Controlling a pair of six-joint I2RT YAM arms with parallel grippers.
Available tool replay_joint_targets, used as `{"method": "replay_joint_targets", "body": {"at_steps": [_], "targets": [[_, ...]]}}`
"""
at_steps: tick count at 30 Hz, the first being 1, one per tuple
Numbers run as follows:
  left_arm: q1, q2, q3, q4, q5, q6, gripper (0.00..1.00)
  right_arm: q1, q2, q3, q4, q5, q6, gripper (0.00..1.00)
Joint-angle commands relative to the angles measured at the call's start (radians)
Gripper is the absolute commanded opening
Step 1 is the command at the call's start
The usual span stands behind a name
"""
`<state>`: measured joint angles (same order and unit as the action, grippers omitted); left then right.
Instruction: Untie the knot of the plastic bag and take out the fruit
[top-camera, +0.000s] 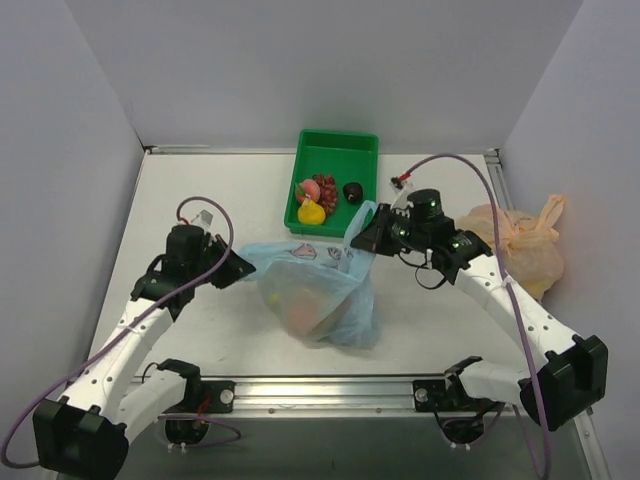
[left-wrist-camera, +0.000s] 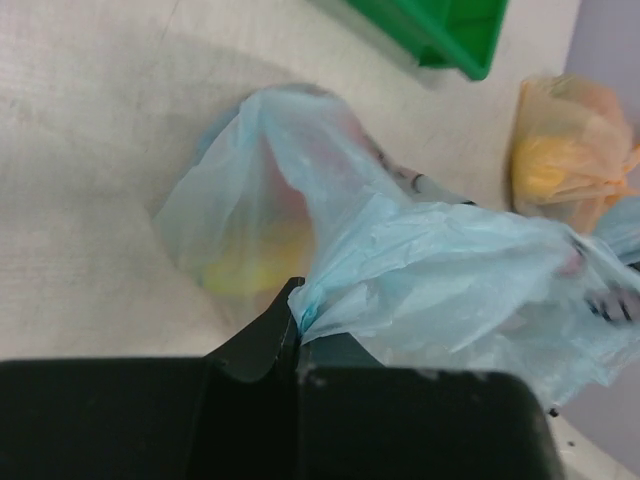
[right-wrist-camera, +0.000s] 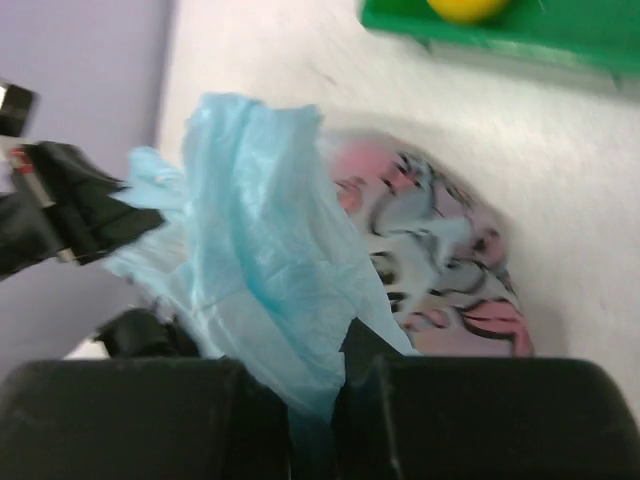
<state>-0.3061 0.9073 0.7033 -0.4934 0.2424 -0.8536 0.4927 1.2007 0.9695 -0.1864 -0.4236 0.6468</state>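
Observation:
The light blue plastic bag (top-camera: 322, 295) stands mid-table, its top stretched wide between my two grippers. I see no knot; the two handles are held apart. My left gripper (top-camera: 243, 265) is shut on the bag's left handle (left-wrist-camera: 330, 290). My right gripper (top-camera: 366, 236) is shut on the right handle (right-wrist-camera: 270, 300). Yellow and reddish fruit (left-wrist-camera: 250, 262) shows blurred through the bag's wall, also in the top view (top-camera: 305, 305). The bag's printed cartoon side (right-wrist-camera: 440, 270) faces the right wrist camera.
A green tray (top-camera: 362, 150) at the back holds a yellow pear (top-camera: 311, 213), purple grapes (top-camera: 326, 190), a pink fruit and a dark object. A tied pale orange bag (top-camera: 525, 245) sits at the right table edge.

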Motion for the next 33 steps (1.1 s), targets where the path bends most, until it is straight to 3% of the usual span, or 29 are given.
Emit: {"method": "replay_joint_targets", "body": {"at_steps": [1, 7, 12, 17, 22, 24, 25, 26, 29, 30, 33], "targets": [[0.076, 0.036, 0.169, 0.154, 0.109, -0.015, 0.00, -0.087, -0.009, 0.107, 0.178, -0.171, -0.004, 0.00], [0.145, 0.056, 0.232, 0.145, 0.163, 0.013, 0.00, -0.287, -0.085, -0.007, 0.350, -0.313, 0.105, 0.00], [0.151, 0.024, 0.112, 0.148, 0.182, 0.037, 0.00, -0.448, -0.171, -0.181, 0.366, -0.414, 0.132, 0.00], [0.156, -0.044, -0.095, 0.136, 0.199, 0.036, 0.00, -0.528, -0.222, -0.391, 0.265, -0.422, 0.093, 0.00], [0.157, -0.070, -0.232, 0.148, 0.187, 0.045, 0.00, -0.534, -0.204, -0.414, 0.034, -0.311, 0.004, 0.00], [0.154, -0.084, -0.220, 0.136, 0.170, 0.062, 0.00, -0.525, -0.228, -0.362, -0.049, -0.247, -0.035, 0.14], [0.156, -0.087, -0.191, 0.107, 0.160, 0.089, 0.05, -0.516, -0.243, -0.335, -0.124, -0.177, -0.082, 0.23], [0.153, -0.088, -0.165, 0.090, 0.137, 0.108, 0.25, -0.508, -0.272, -0.309, -0.160, -0.143, -0.104, 0.42], [0.144, -0.084, -0.067, 0.015, 0.077, 0.162, 0.57, -0.454, -0.299, -0.188, -0.297, -0.052, -0.170, 0.67], [0.137, -0.082, -0.047, 0.000, 0.060, 0.169, 0.71, -0.432, -0.308, -0.152, -0.330, -0.028, -0.185, 0.79], [0.082, -0.091, 0.039, -0.049, -0.029, 0.179, 0.86, -0.336, -0.322, -0.037, -0.444, 0.097, -0.220, 0.92]]}}
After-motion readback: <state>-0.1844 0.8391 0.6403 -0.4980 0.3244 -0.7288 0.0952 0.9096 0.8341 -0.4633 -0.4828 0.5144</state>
